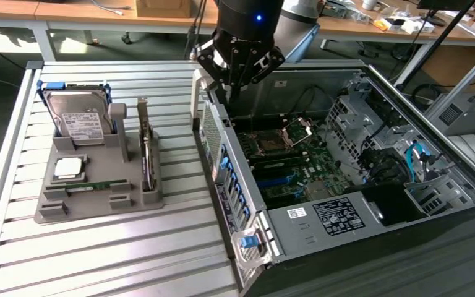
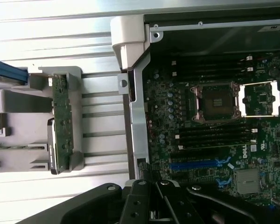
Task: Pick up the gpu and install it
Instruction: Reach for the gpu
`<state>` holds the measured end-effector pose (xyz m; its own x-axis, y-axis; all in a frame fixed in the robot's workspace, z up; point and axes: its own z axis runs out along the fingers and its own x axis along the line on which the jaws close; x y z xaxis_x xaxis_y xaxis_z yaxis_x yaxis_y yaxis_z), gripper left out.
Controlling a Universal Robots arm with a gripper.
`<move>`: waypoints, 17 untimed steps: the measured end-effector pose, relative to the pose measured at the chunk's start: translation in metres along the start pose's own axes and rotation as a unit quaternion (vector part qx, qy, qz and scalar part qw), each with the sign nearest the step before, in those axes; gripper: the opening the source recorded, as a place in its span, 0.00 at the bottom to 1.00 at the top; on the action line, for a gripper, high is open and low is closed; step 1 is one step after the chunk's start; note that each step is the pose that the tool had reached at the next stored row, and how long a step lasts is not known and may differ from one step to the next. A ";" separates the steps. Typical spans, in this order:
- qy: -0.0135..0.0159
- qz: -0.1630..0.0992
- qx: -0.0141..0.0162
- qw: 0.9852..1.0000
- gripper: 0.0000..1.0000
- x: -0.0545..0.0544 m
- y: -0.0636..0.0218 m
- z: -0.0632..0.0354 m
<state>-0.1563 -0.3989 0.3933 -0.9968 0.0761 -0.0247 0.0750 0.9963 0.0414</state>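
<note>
Holder of grey plastic (image 1: 97,207), at the exterior view's left, carries the thin, brownish gpu card (image 1: 145,154) upright in its slot. Rightward, the black gripper (image 1: 231,93), fingers pressed together and empty, hangs over the open metal computer case (image 1: 221,154).

There is 1 table (image 1: 122,260), and it carries 1 grey holder (image 1: 97,210) and 1 open computer case (image 1: 303,226). The holder has 4 parts in it: 1 gpu (image 1: 146,151), 1 hard drive (image 1: 79,117), 1 green RAM stick (image 1: 96,185) and 1 square processor chip (image 1: 68,167). Inside the case lies 1 motherboard (image 1: 299,173), on which 1 processor socket (image 1: 274,143) and 1 blue slot (image 2: 193,164) can be counted. Over the case hangs 1 gripper (image 1: 231,98).
</note>
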 end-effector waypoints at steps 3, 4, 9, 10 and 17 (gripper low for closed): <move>0.000 0.000 0.000 1.000 0.11 0.001 -0.0001 0.0000; 0.000 0.000 0.000 1.000 0.11 0.002 -0.0001 0.0000; 0.000 0.000 0.000 1.000 0.11 0.004 -0.0003 -0.0001; 0.000 0.000 0.000 1.000 0.11 0.004 -0.0003 -0.0001; 0.000 0.000 0.000 1.000 0.11 0.007 -0.0005 -0.0002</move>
<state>-0.1632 -0.3989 0.3933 -0.9968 0.0761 -0.0247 0.0751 0.9963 0.0414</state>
